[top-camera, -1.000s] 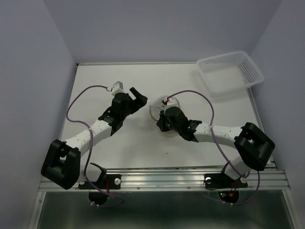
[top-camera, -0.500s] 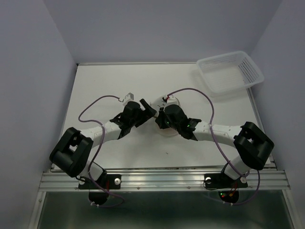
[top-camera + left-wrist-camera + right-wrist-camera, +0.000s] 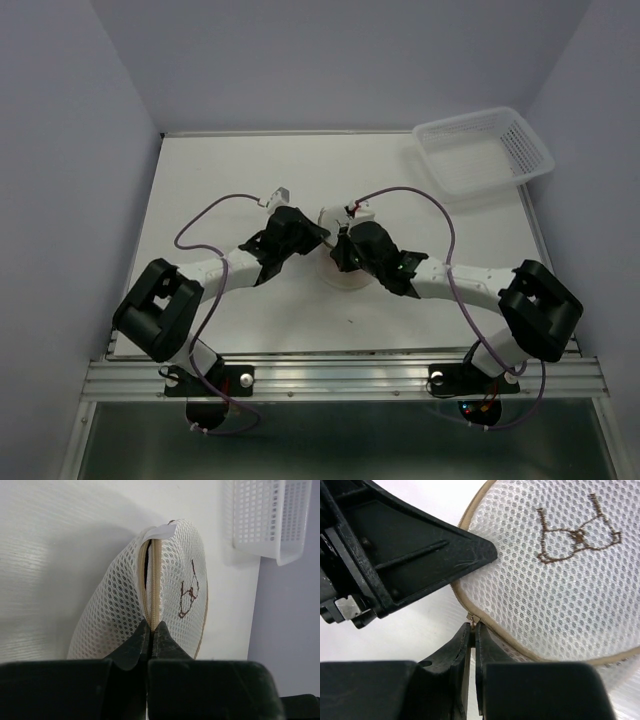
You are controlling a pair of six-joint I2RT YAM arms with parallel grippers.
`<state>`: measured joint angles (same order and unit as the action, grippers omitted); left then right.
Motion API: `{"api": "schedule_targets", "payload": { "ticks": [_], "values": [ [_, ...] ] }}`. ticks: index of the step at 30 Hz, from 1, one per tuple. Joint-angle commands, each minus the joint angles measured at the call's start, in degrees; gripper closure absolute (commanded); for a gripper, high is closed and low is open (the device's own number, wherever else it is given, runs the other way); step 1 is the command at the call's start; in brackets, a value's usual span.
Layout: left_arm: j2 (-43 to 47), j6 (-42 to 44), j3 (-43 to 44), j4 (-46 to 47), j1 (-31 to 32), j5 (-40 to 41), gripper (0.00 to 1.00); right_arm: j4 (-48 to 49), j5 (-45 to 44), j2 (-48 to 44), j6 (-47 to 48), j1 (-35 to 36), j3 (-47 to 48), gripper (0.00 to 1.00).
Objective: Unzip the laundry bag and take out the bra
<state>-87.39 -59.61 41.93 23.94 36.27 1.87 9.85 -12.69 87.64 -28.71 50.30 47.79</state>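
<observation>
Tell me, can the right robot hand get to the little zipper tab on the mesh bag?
Yes, it looks so. The right gripper is shut on the zipper tab at the tan rim of the laundry bag. The left gripper pinches the bag's seam nearby without blocking.

Two arms (image 3: 455, 283): white tubular links (image 3: 228, 270), black blocky joint housings (image 3: 155, 320), looping purple cables (image 3: 232, 198), matte black wedge-shaped fingers (image 3: 131, 649), small white wrist connectors (image 3: 277, 196).

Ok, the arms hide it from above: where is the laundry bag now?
The laundry bag lies at the table centre in the top view, gripped by left pincer and right pincer.
</observation>
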Motion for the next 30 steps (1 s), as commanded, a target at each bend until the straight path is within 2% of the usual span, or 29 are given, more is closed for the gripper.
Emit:
{"api": "schedule_targets", "payload": {
  "ticks": [1, 7, 12, 14, 17, 21, 23, 24, 25, 26, 27, 29, 30],
  "values": [
    [5.38, 4.06, 1.22, -3.02, -0.23, 4.98, 1.0, -0.61, -5.23, -4.84, 2.95, 0.15, -0.68, 0.99],
    [12.59, 9.77, -1.5, -5.66, -2.69, 5.69, 1.0, -4.74, -10.6, -10.71, 5.24, -2.05, -3.66, 0.99],
    [17.78, 15.31, -4.23, -6.54, -7.0, 0.87, 1.0, -7.47, -10.96, -16.87, 6.38, -7.31, -7.53, 0.99],
    [19.01, 17.77, -5.98, -6.1, -9.01, -1.51, 1.0, -8.17, -10.52, -19.59, 7.09, -10.65, -8.67, 0.99],
    [19.19, 21.72, -6.16, -7.24, -10.34, -3.44, 1.0, -8.88, -9.73, -21.62, 8.93, -11.46, -8.86, 0.99],
    [14.55, 23.93, -3.09, -8.3, -11.4, -4.24, 0.98, -8.35, -1.74, -21.46, 9.81, -11.46, -7.54, 0.99],
    [12.7, 23.32, -0.63, -7.95, -11.4, -4.15, 0.83, -6.95, 2.04, -20.32, 9.46, -11.46, -7.27, 0.99],
    [10.86, 21.75, 0.94, -7.77, -11.4, -4.24, 0.67, -6.16, 3.18, -19.09, 9.37, -10.67, -6.84, 0.99],
    [10.06, 21.04, 1.74, -7.25, -11.4, -4.5, 0.43, -5.89, 3.2, -18.56, 9.11, -10.14, -6.66, 0.99],
    [9.36, 20.42, 2.53, -7.07, -11.49, -4.77, 0.43, -5.54, 3.28, -17.94, 8.94, -9.53, -6.48, 0.99],
    [8.13, 18.85, 3.93, -6.9, -11.4, -4.94, 0.23, -4.67, 3.37, -17.5, 8.5, -8.48, -6.31, 0.99],
    [7.59, 17.52, 5.0, -6.72, -11.4, -5.3, 0.12, -3.17, 2.93, -16.36, 6.22, -7.94, -6.39, 0.99],
    [7.5, 16.82, 5.26, -6.72, -11.4, -5.21, 0.02, -2.21, 2.85, -16.01, 5.25, -7.16, -6.48, 0.99]
  ]
}}
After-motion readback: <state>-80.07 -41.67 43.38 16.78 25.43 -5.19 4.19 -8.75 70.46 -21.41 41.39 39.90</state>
